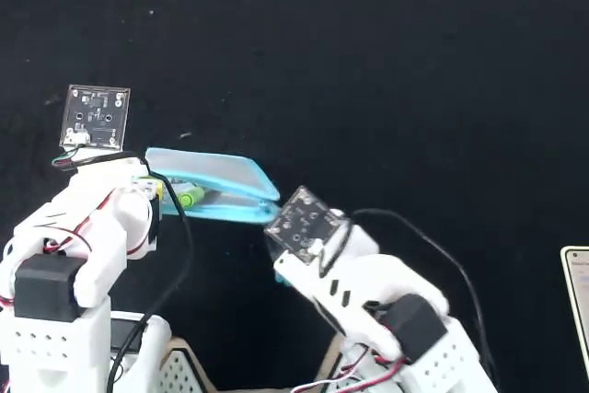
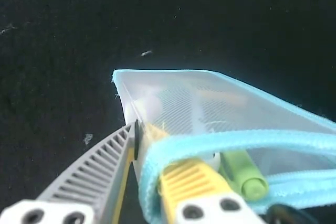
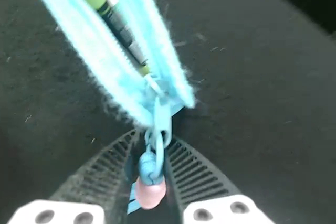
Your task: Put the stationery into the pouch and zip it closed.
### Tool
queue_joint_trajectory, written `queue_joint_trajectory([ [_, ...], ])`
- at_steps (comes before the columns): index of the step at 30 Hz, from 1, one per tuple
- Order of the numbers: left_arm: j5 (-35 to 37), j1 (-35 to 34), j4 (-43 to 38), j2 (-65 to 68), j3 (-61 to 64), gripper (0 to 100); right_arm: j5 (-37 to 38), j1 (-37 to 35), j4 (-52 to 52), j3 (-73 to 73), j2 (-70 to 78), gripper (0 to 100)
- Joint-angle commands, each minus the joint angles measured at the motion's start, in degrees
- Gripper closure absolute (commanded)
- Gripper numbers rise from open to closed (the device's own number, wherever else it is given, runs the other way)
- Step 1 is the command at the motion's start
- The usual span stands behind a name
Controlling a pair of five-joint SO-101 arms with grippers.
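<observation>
Our left tool [image 2: 145, 139] is clenched on one end of the translucent mesh pouch with light-blue zip trim [image 2: 210, 103], with its grey finger [image 2: 100, 166] outside the wall and its yellow finger [image 2: 184, 182] inside the mouth. Just beside the yellow finger, a green marker pen [image 2: 244, 178] lies in the pouch. Our right tool [image 3: 156, 139] grips the light-blue zipper pull [image 3: 159, 116] at the pouch's other end, and a pink bead [image 3: 150, 192] lies between its fingers. The pouch spans the gap between both tools over the black worktop [image 1: 386, 71]. Ahead of the right tool the zip is open.
</observation>
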Motion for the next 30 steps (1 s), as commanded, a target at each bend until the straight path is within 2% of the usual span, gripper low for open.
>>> queue_joint_trajectory([
  [1,0.0,0.75,-1.14,-0.62,-0.57,97,3.34,3.78,3.43,-5.76,-4.44,98.8],
  [5,0.0,1.19,-1.23,-0.62,-0.66,97,5.63,4.22,5.98,-6.02,-7.96,98.8],
  [19,-0.09,1.19,-1.23,-1.14,-3.91,97,6.07,4.13,-1.05,-7.52,-7.43,98.7],
  [22,-1.14,1.19,-1.58,-0.88,-4.79,97,6.07,4.13,-0.97,-12.0,-1.89,98.7],
  [26,-7.47,0.84,-1.58,-0.62,-4.97,97,6.07,4.13,-0.62,-21.49,10.51,98.7],
  [30,-8.0,0.75,-1.67,-0.7,-5.05,97,6.07,4.13,-0.18,-30.81,21.67,98.7],
])
